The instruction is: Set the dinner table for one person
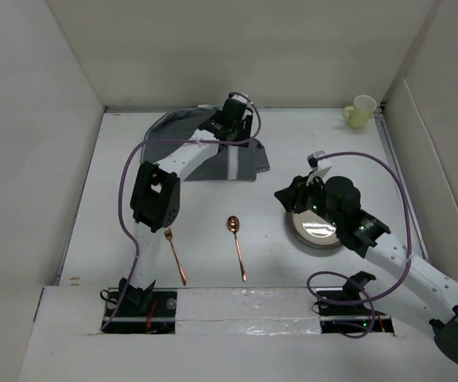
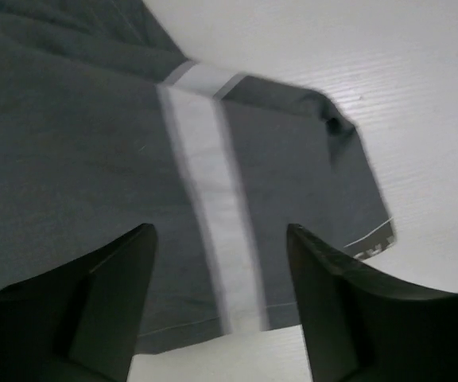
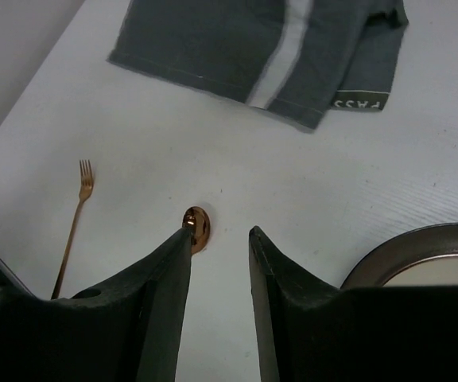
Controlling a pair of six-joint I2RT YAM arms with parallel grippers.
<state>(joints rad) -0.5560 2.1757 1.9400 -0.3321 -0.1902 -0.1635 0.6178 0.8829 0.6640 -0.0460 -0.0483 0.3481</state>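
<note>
Above the rumpled placemat [image 1: 249, 159], the left gripper [image 2: 219, 231] hung with its claw spread wide and empty, probably poised to tug the bunched cloth flat. To the right of the placemat and nearer the arms, the right gripper [image 3: 219, 232] hovered beside the plate [image 1: 312, 232], its jaws narrowly parted on nothing. The fork [image 1: 175, 256] and spoon [image 1: 237, 247] lay nearer than the placemat on the dinner table [image 1: 205, 215], which spread beneath the placemat; they likely awaited the flattened cloth.
</note>
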